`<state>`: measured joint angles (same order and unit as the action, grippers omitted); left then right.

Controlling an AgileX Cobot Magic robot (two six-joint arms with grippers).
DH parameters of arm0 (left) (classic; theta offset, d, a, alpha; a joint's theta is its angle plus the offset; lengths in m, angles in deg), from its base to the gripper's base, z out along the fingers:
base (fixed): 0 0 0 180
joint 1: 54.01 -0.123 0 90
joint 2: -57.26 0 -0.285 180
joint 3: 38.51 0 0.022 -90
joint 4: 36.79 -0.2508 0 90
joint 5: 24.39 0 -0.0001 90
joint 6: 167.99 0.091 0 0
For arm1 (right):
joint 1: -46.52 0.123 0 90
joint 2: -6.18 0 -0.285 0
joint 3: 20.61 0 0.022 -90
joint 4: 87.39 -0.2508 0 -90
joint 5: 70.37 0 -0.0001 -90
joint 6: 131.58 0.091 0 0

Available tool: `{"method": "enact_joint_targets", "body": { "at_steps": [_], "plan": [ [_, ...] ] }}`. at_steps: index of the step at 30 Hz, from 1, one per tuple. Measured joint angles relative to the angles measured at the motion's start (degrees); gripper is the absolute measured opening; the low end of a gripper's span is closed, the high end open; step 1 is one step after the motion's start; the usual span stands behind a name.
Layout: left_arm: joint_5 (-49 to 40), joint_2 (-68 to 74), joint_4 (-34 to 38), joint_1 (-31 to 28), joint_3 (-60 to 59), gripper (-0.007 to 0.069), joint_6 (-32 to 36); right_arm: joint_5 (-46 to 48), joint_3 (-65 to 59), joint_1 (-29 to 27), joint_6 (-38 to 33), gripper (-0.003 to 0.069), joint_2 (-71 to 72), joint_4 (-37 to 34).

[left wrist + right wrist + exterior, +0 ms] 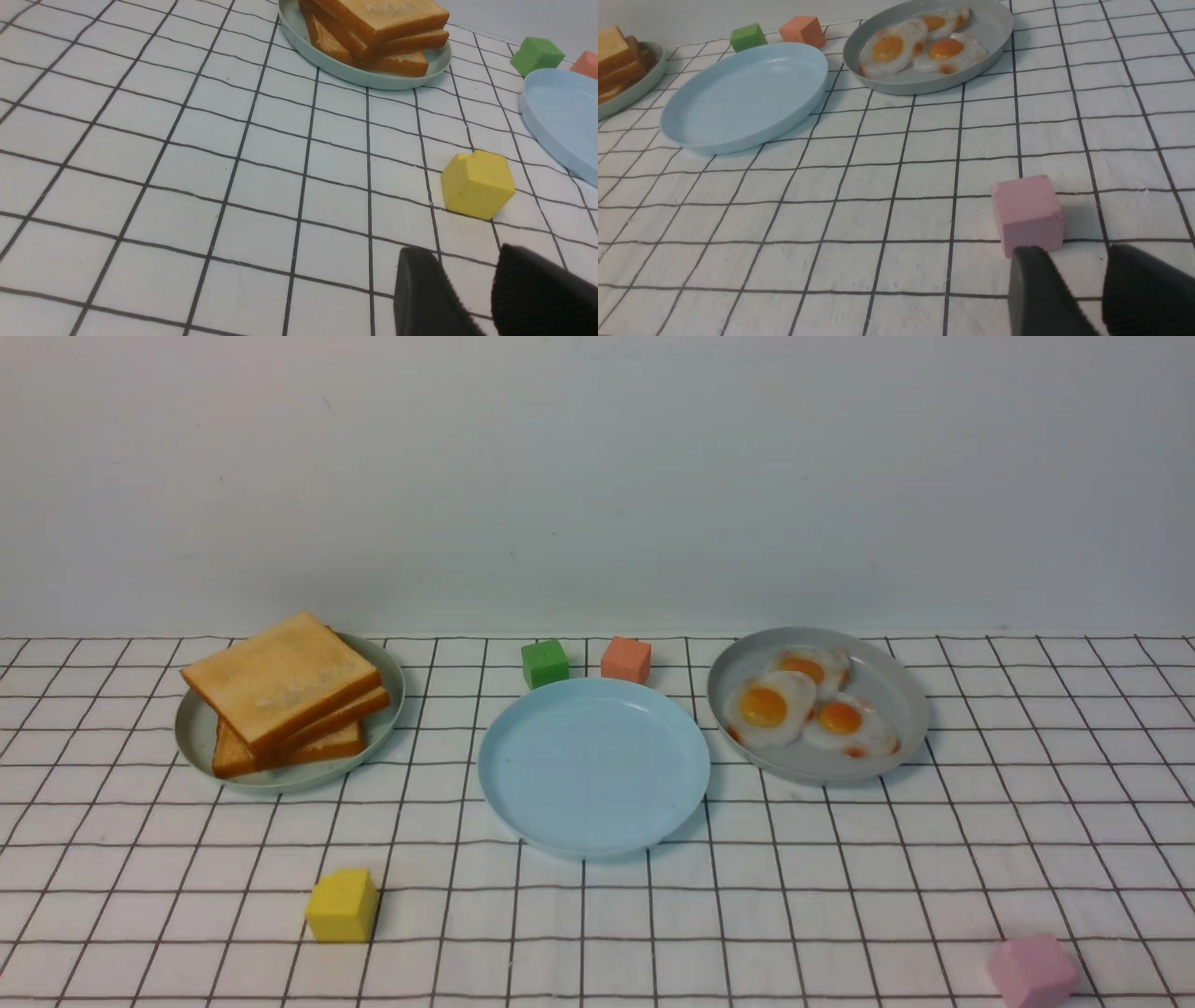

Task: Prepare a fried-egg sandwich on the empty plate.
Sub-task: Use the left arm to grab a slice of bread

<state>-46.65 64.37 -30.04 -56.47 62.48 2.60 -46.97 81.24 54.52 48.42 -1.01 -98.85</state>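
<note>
The light blue plate (594,765) lies empty at the table's middle, also seen in the right wrist view (742,98). No fried-egg sandwich is in view. Three toast slices (285,686) are stacked on a pale green plate (196,737) at the left. Three fried eggs (803,705) lie on a grey plate (901,709) at the right. Neither arm shows in the front view. My left gripper (462,254) is open over bare cloth, short of a yellow cube (476,184). My right gripper (1073,254) is open, just short of a pink cube (1027,214).
A green cube (544,663) and an orange cube (625,659) stand behind the blue plate. The yellow cube (343,905) sits front left and the pink cube (1032,971) front right. A white wall closes the back of the checked cloth.
</note>
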Motion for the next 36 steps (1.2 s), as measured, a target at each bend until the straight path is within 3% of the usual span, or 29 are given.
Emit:
{"method": "enact_joint_targets", "body": {
  "at_steps": [26, 29, 30, 33, 36],
  "plan": [
    [0.5, 0.0, 0.1, 0.0, 0.0, 0.0237, 0.0, 0.0, 0.0, 0.0, 0.0, 0.0241, 0.0, 0.0],
    [4.9, 0.0, 5.9, 0.0, 0.0, 0.0237, -2.6, 0.0, 0.0, 0.0, 0.0, 0.0241, 0.0, 0.0],
    [7.9, 0.0, 11.9, 0.0, 0.0, 0.0237, -5.6, 0.0, 0.0, 0.0, -0.3, 0.0241, 0.0, 0.0],
    [11.4, 0.0, 19.3, 0.0, 0.0, 0.0237, -9.3, 0.0, 0.0, 0.0, 0.0, 0.0241, 0.0, 0.0],
    [18.3, 0.0, 31.3, 0.0, 0.0, 0.0237, -13.9, 0.0, 0.0, 0.0, 0.0, 0.0241, 0.0, 0.0]
  ]
}}
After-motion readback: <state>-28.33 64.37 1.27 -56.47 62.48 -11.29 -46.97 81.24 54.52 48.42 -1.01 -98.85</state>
